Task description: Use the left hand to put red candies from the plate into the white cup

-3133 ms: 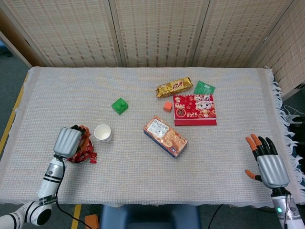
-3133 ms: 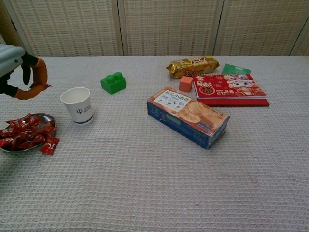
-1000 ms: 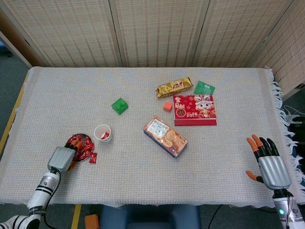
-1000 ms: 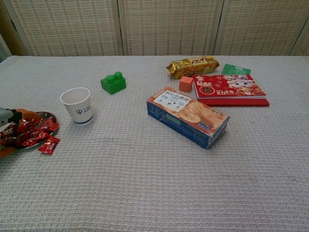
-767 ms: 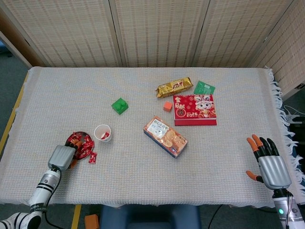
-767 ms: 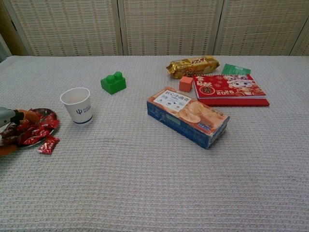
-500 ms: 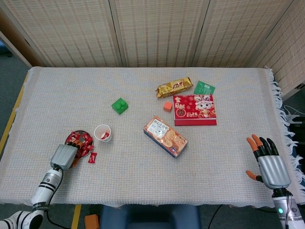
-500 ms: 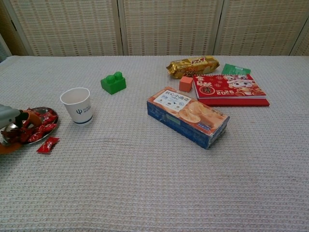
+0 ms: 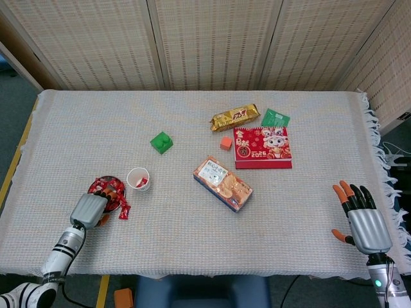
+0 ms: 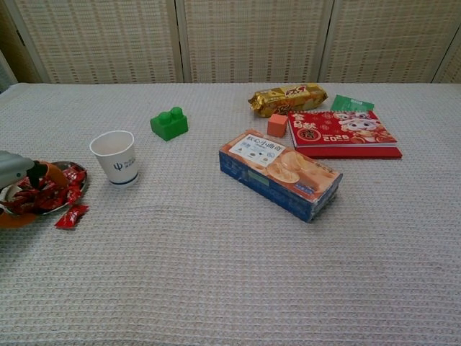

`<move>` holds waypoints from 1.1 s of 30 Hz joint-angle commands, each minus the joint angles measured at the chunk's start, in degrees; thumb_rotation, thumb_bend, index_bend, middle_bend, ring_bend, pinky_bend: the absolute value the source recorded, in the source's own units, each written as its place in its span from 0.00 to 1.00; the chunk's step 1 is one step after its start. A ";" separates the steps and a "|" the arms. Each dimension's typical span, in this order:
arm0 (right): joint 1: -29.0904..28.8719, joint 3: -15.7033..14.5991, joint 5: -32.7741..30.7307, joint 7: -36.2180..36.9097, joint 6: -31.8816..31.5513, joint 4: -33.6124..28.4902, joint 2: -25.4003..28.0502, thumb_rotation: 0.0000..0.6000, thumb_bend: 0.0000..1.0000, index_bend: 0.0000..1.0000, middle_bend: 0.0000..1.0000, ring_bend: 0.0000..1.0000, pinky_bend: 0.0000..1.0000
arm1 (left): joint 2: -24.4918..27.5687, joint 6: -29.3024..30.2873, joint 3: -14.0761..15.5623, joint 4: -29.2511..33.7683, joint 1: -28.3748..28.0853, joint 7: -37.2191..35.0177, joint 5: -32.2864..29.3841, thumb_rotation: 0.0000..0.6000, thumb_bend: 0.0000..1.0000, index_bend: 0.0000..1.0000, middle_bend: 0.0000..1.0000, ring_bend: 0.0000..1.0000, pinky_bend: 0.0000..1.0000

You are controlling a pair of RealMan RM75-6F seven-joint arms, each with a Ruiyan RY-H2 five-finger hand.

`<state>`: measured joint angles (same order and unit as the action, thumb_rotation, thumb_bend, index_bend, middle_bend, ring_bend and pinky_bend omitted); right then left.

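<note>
Progress: one red candy visible in cup (image 9: 139, 179), so at least one transfer done. Most candies (image 10: 45, 193) in pile on plate (image 9: 97, 184); one stray (image 9: 123, 211) on cloth beside plate. My left hand (image 9: 88, 209) low over plate's near edge, fingers (image 10: 56, 174) curled down into pile; cannot tell whether candy is held. Cup upright, just right of plate. My right hand (image 9: 361, 216) idle over near right table corner, fingers spread, holding nothing. Judgement: early stage, bulk of candies left to move.
</note>
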<state>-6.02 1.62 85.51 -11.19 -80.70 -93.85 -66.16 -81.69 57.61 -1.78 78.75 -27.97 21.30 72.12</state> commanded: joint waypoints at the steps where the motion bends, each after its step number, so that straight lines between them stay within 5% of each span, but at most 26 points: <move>1: -0.11 -0.08 -0.09 -0.20 0.34 0.03 -0.09 1.00 0.02 0.00 0.00 0.00 0.00 | -0.51 -0.45 -0.40 -0.42 -0.49 -0.41 -0.12 1.00 0.35 0.28 0.21 0.29 1.00; 19: -0.13 -0.10 -0.65 -0.51 0.72 -0.50 0.25 1.00 0.02 0.00 0.00 0.00 0.00 | -2.20 -1.77 -0.79 -4.09 -1.45 -1.61 -0.81 1.00 0.35 0.41 0.29 0.36 1.00; 33: -0.23 -0.29 -0.66 -0.25 1.13 -0.79 0.54 1.00 0.02 0.00 0.00 0.00 0.00 | -2.27 -0.70 -0.69 -5.05 -1.32 -1.02 -0.33 1.00 0.45 0.51 0.44 0.47 1.00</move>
<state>-6.25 1.34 84.83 -11.46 -79.59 -94.63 -65.64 -83.98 56.85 -2.47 73.69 -29.33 20.16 71.80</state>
